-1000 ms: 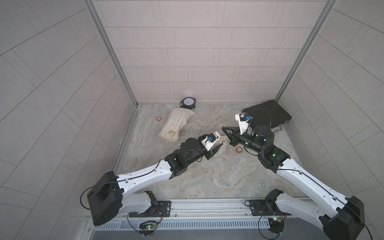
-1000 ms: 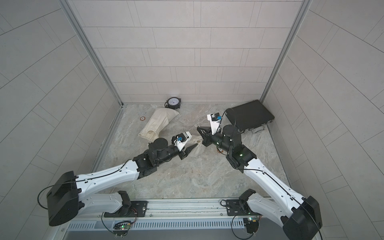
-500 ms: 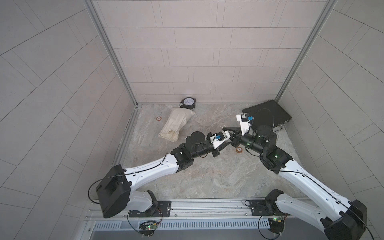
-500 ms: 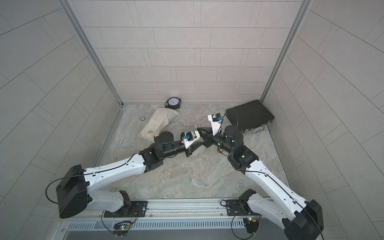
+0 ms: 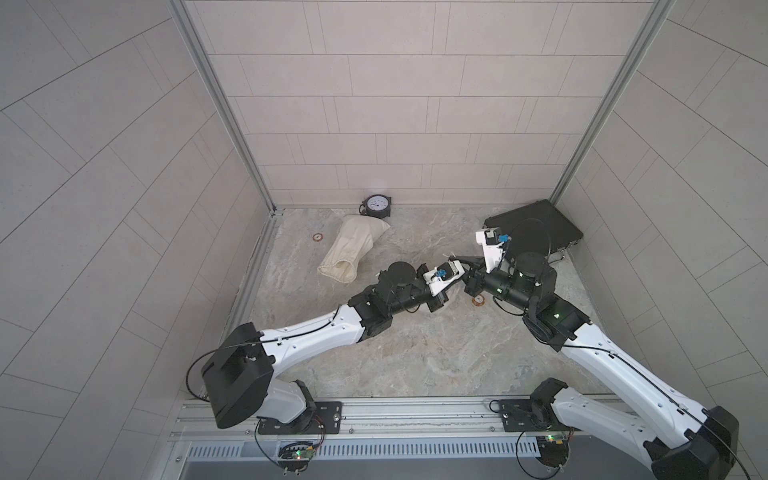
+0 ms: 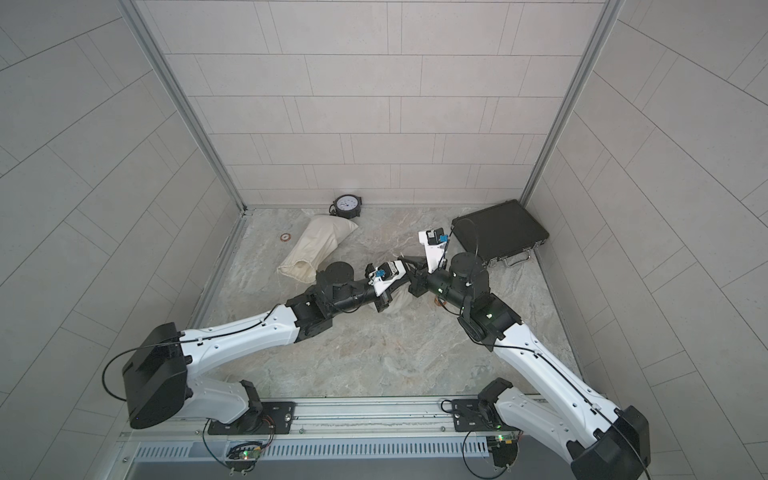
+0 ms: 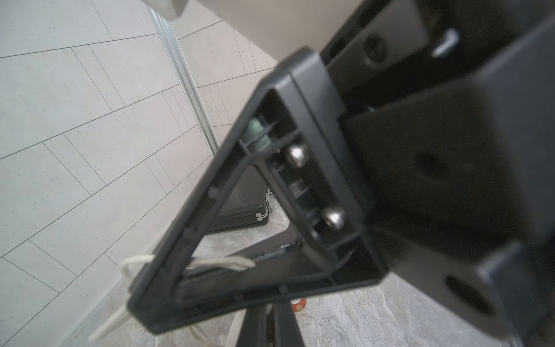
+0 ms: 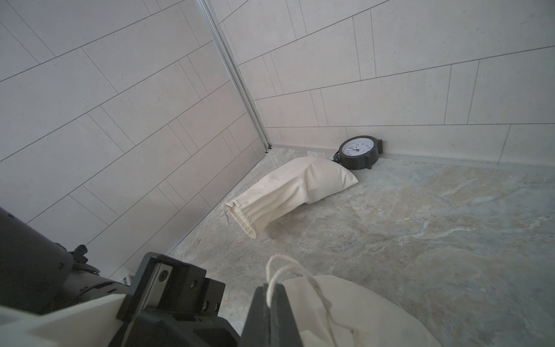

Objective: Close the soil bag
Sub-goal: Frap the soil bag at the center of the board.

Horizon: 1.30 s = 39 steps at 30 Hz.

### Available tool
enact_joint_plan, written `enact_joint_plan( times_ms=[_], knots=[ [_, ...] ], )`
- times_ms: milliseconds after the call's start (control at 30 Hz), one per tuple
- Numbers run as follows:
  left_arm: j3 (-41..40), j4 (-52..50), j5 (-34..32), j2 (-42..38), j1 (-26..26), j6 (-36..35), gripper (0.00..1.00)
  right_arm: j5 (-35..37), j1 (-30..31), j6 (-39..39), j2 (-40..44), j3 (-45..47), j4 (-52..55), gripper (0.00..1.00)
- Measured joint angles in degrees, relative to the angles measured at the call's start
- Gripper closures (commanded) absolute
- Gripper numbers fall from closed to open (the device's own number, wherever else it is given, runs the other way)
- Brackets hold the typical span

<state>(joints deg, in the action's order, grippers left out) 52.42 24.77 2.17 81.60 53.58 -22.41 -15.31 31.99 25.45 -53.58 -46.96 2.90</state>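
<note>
Mid-table, under both wrists, you see the cream soil bag (image 6: 398, 302); your right gripper (image 8: 271, 297) pinches its drawstring (image 8: 277, 266), while your left gripper (image 7: 269, 321) is clenched, any catch hidden from view.

Clock (image 5: 376, 204) at back edge of surface (image 5: 415, 353), left of centre. Spare bag (image 5: 353, 249) just before it, angled toward left edge. Ring (image 5: 317, 237) between spare bag and left edge. Case (image 5: 536, 226) in back-right corner. Soil bag (image 8: 375, 315) mid-surface, cord (image 8: 319, 293) pinched in right tool (image 8: 271, 297), left tool (image 7: 270, 324) just beside. Second ring (image 5: 478, 300) right of soil bag.
</note>
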Motion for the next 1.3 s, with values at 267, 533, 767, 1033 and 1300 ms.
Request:
enact_joint_plan(
  times_ms=[267, 533, 767, 1033, 1300],
  knots=[
    [-0.8, 3.0, -10.6, 3.2, 4.1, -1.3, 0.87, 2.6, -0.9, 1.2, -0.1, -0.9, 4.2, 1.00],
    [-1.4, 4.8, -19.1, 5.7, 7.3, -0.5, 0.84, 4.4, -2.1, 2.6, -0.2, -1.3, 7.7, 1.00],
    [-1.7, 1.7, -21.7, 5.6, 7.7, 1.6, 0.82, 4.1, -3.5, 3.5, -0.2, -1.5, 9.1, 1.00],
    [-2.4, 0.7, -23.6, 5.6, 8.0, 4.7, 0.91, 2.8, -4.5, 4.4, -0.2, -1.5, 10.6, 1.00],
    [-3.7, 0.9, -24.9, 6.1, 8.2, 6.4, 0.82, 1.0, -5.7, 5.9, -0.3, -1.5, 12.5, 1.00]
  ],
)
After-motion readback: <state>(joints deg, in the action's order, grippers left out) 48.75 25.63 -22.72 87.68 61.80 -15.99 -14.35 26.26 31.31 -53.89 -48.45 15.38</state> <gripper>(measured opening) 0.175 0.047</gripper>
